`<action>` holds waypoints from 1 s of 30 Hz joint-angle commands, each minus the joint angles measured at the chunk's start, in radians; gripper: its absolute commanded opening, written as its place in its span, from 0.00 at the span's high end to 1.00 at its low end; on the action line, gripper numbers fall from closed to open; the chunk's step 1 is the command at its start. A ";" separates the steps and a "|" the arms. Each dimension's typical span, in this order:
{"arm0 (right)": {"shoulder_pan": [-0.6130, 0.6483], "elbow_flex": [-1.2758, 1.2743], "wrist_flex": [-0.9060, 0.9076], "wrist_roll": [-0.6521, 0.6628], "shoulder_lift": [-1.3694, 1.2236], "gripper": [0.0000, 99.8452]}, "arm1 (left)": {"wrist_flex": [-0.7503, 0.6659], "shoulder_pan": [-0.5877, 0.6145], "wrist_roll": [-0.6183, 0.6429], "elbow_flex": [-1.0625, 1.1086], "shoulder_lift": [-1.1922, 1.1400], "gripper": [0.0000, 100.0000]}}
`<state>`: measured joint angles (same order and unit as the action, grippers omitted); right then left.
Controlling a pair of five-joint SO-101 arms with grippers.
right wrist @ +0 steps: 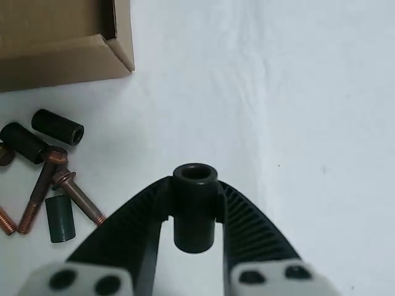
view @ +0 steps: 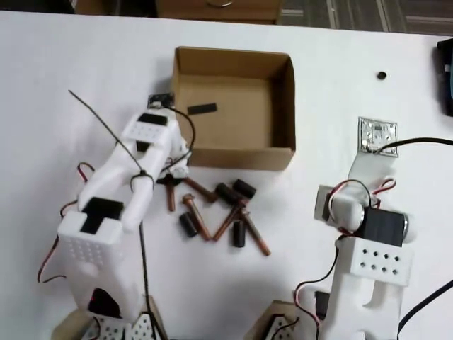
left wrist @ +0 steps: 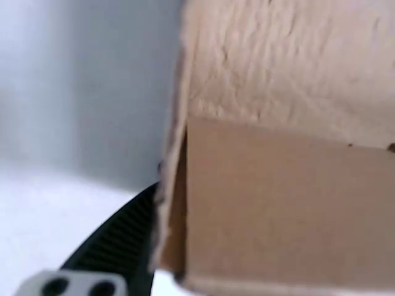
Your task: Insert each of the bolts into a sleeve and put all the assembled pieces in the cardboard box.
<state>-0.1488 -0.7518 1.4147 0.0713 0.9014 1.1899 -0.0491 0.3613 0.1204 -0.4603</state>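
Insertion is waiting: your right gripper (right wrist: 195, 198) is clamping a black sleeve (right wrist: 195, 229) upright; you are needing a copper bolt (right wrist: 40, 191) next.

High cam: fixed overhead, looks down over the table (view: 56, 71). Left wrist cam: very close on the box (left wrist: 278, 203) outer corner. Right wrist cam: farther up, looks down past the right gripper (right wrist: 195, 185) holding a sleeve (right wrist: 195, 216); shares box corner and bolts (right wrist: 42, 188) with high cam.
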 commanded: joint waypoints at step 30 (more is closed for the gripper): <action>0.516 0.204 0.070 -0.235 0.420 0.98 | 0.499 -0.155 -0.002 -0.194 1.094 0.98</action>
<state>0.2470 -0.5738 1.4837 -0.0713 1.3019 1.7392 -0.1872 0.3613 -0.0744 0.5478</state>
